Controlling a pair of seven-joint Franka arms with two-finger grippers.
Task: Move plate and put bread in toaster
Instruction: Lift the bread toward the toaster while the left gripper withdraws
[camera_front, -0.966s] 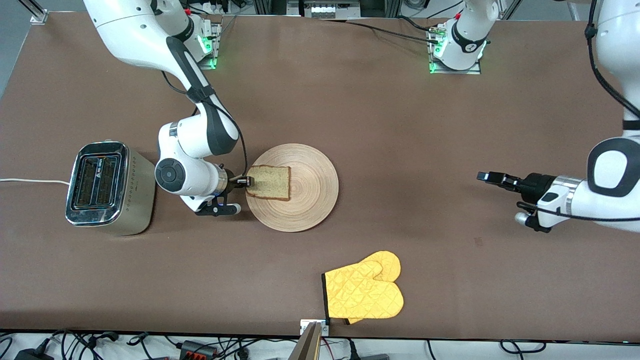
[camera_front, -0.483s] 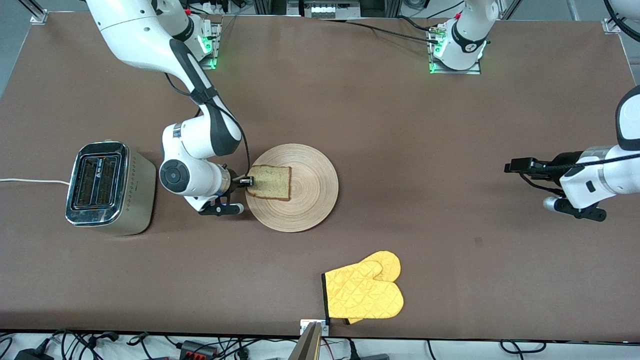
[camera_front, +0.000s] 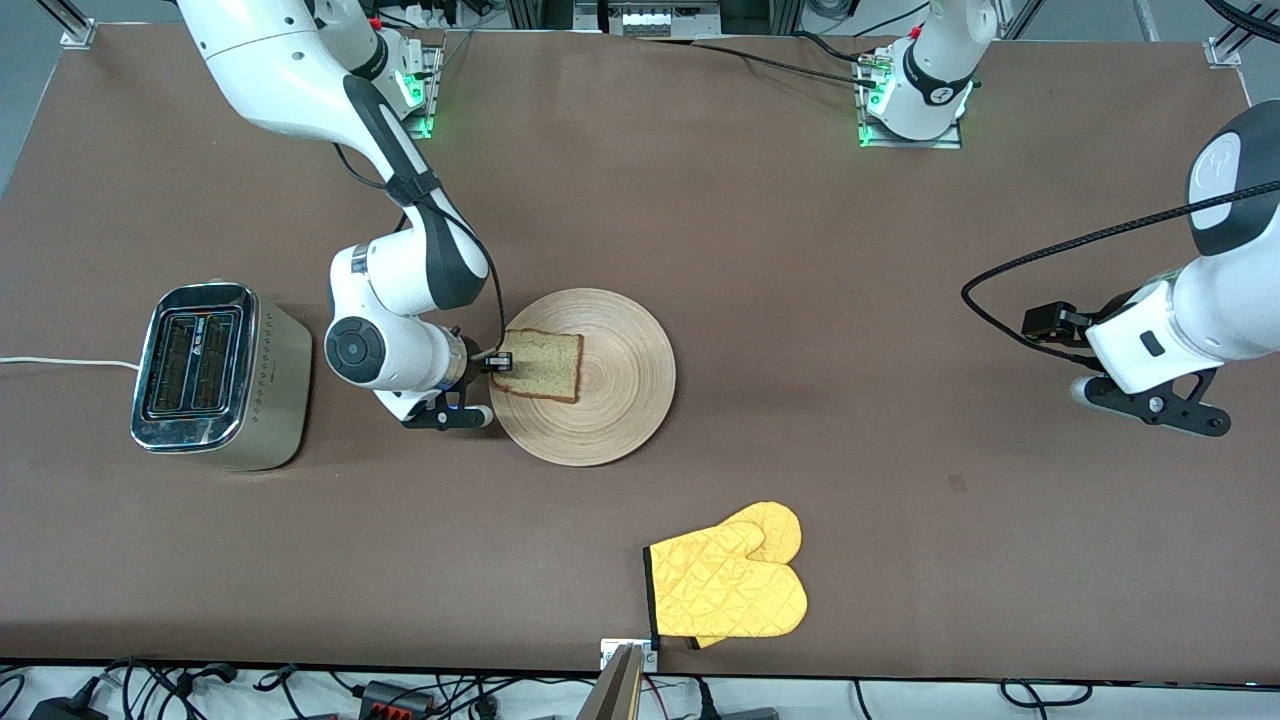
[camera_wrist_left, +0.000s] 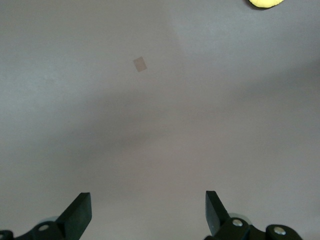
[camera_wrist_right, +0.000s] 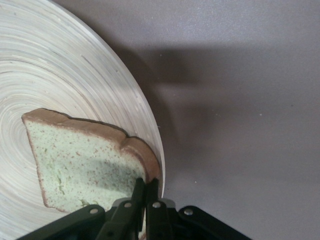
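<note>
The round light-wood plate (camera_front: 600, 400) lies mid-table, beside the toaster (camera_front: 215, 375), which stands at the right arm's end with both slots up. The slice of bread (camera_front: 540, 365) is over the plate at the rim toward the toaster. My right gripper (camera_front: 497, 363) is shut on the bread's crust edge; in the right wrist view its fingers (camera_wrist_right: 145, 192) pinch the bread (camera_wrist_right: 85, 165) at the rim of the plate (camera_wrist_right: 75, 75). My left gripper (camera_wrist_left: 147, 210) is open and empty, over bare table at the left arm's end; the front view hides its fingertips.
A yellow oven mitt (camera_front: 730, 585) lies near the table's front edge, nearer to the front camera than the plate; its tip shows in the left wrist view (camera_wrist_left: 265, 2). The toaster's white cord (camera_front: 60, 362) runs off the table's end.
The left arm has drawn back toward its end of the table and lifted. The right gripper has shut on the bread, shifted slightly toward the plate.
</note>
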